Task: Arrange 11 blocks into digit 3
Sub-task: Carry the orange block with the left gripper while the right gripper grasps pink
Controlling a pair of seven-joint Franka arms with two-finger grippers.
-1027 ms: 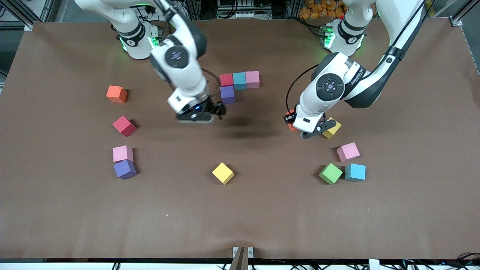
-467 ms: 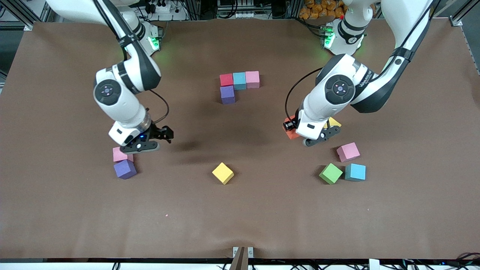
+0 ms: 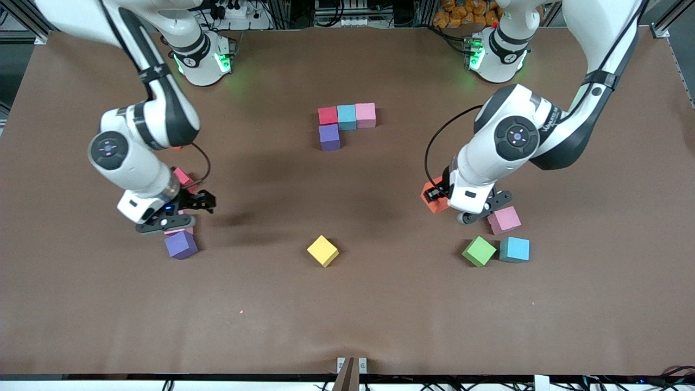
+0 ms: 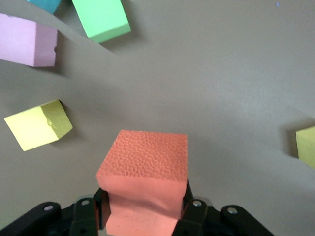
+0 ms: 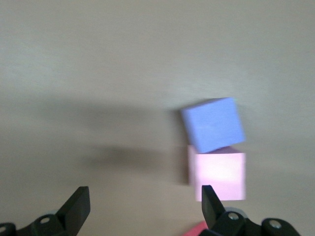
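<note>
Foam cubes lie scattered over your brown bench [image 3: 347,304]. The start of the digit sits mid-bench toward the robots' bases: a red foam cube [image 3: 327,115], a teal-blue foam cube [image 3: 346,117] and a pink foam cube [image 3: 365,115] touching in a row, with a purple foam cube [image 3: 329,137] tucked against the red one on the side nearer the front camera.

Your left claw [image 4: 147,211] is clamped on an orange foam cube [image 3: 434,199], held well above the bench toward the left arm's end. You can see the fingers [image 4: 189,204] pressing into its sides in the left wrist view. Close by on the bench lie a second pink cube [image 3: 504,220], a green foam cube [image 3: 479,251] and a second teal-blue cube [image 3: 514,249], the green and teal-blue ones just beside each other. The left wrist view also shows a yellow foam cube [image 4: 38,124] beside the held one; the arm hides it from the front camera.

Your right claw [image 5: 142,206] hangs wide open and empty over a third pink cube [image 5: 217,175], which touches a second purple cube [image 3: 181,245] nearer the front camera. A second red cube [image 3: 183,177] peeks out by that arm's wrist.

Another yellow cube [image 3: 322,251] lies alone mid-bench, nearer the front camera than the row.
</note>
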